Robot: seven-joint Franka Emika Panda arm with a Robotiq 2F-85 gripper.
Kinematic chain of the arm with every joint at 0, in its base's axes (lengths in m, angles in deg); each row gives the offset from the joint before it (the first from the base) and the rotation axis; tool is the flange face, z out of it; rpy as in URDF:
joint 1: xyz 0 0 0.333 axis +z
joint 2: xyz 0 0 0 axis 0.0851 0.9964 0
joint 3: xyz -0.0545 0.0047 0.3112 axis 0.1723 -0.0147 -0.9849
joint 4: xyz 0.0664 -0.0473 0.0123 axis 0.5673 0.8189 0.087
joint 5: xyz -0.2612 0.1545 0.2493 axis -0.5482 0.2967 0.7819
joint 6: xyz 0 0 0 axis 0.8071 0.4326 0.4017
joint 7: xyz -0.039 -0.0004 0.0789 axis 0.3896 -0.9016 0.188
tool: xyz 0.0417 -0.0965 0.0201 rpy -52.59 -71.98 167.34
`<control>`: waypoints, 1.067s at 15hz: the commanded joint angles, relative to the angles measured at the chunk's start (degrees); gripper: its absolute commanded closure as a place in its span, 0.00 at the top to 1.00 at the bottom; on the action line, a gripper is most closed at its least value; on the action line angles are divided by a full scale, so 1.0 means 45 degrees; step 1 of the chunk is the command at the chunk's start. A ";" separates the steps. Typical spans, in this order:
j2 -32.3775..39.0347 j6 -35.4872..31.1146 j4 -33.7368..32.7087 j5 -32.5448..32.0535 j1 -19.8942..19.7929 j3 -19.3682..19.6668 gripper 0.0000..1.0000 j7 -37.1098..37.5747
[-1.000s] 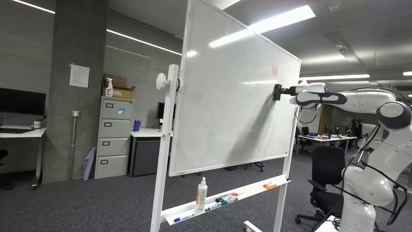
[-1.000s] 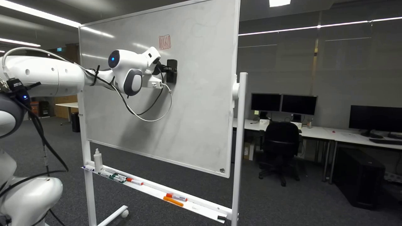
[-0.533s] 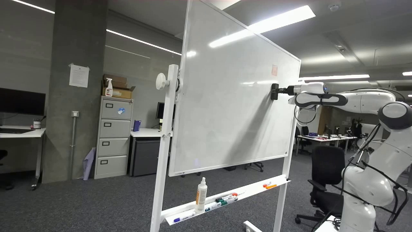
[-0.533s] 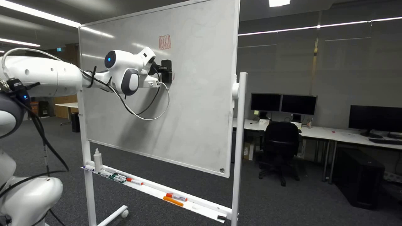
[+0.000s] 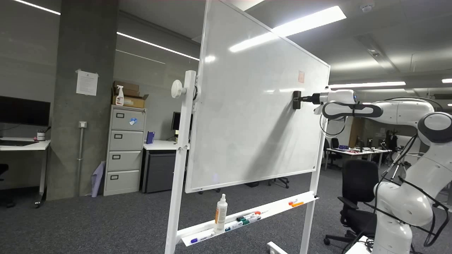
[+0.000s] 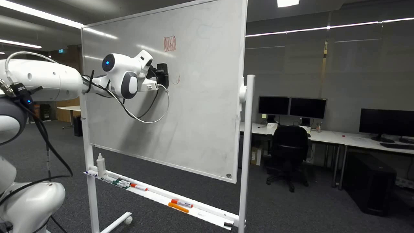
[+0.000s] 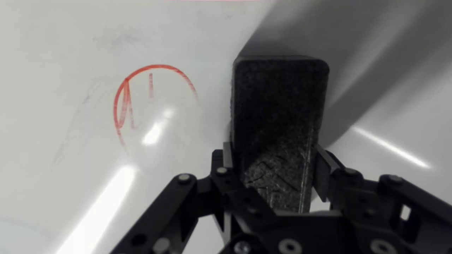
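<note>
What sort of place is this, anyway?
Most likely an office: there is a four-drawer filing cabinet, monitors standing on desks, and a large whiteboard.

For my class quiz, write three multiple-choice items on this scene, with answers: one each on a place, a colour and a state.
1. Where do the markers lie? A on the floor; B on the tray; C on the cabinet
2. What colour is the drawing beside the eraser? A red; B blue; C green
3. How is the pincer? A open and empty; B shut on a marker; C shut on the eraser

1 B: both exterior views show them there.
2 A: the wrist view shows it red.
3 C: there, the fingers press the eraser's two sides.
</note>
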 commanded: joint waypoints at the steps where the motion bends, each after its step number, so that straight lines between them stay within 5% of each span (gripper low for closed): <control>1: 0.0619 -0.0204 -0.0307 0.0053 0.0365 0.0355 0.30 -0.0116; 8: 0.0835 -0.0572 -0.0406 0.0328 -0.0089 0.1027 0.30 0.0205; 16: 0.0982 -0.0526 -0.0921 0.0784 -0.0137 0.2791 0.30 0.0486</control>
